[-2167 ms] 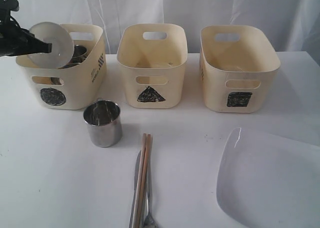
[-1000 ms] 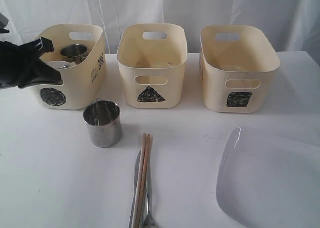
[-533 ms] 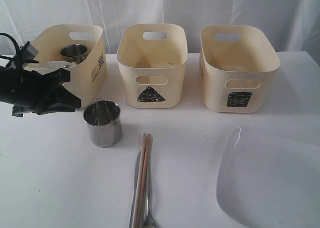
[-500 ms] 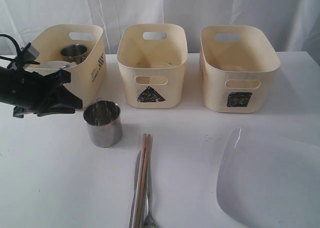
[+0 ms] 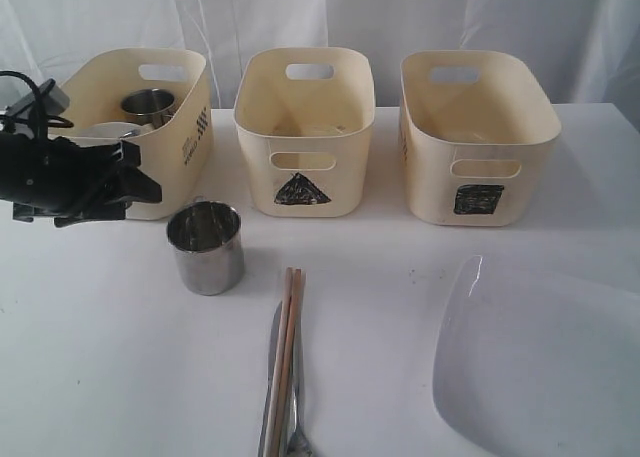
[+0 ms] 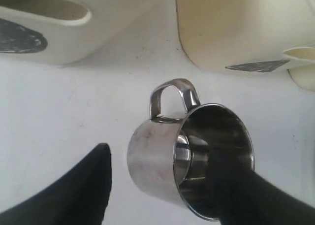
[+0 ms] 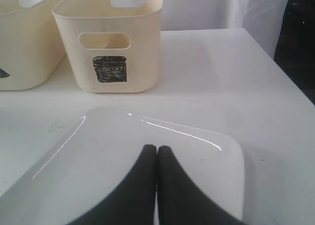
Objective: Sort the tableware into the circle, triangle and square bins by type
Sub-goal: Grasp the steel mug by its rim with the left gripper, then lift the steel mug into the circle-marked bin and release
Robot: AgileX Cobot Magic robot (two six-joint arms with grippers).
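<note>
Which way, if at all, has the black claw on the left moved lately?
Yes. The left gripper came down from above the rim of the circle bin to its front, nearer the steel mug, leaving the small white dish inside.

Bright, even light; plate (image 7: 118,136) glares, mug (image 6: 152,158) perhaps blurred.

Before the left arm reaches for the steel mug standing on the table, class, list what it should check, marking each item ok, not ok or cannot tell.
1. Left tool open: ok, fingers spread wide.
2. Steel mug upright and empty: ok.
3. Mug handle clear of the fingers: ok, it points away from them.
4. Room in circle bin: cannot tell; a second mug and white dish sit inside.
5. Right tool out of the way: ok, shut above the plate.
</note>
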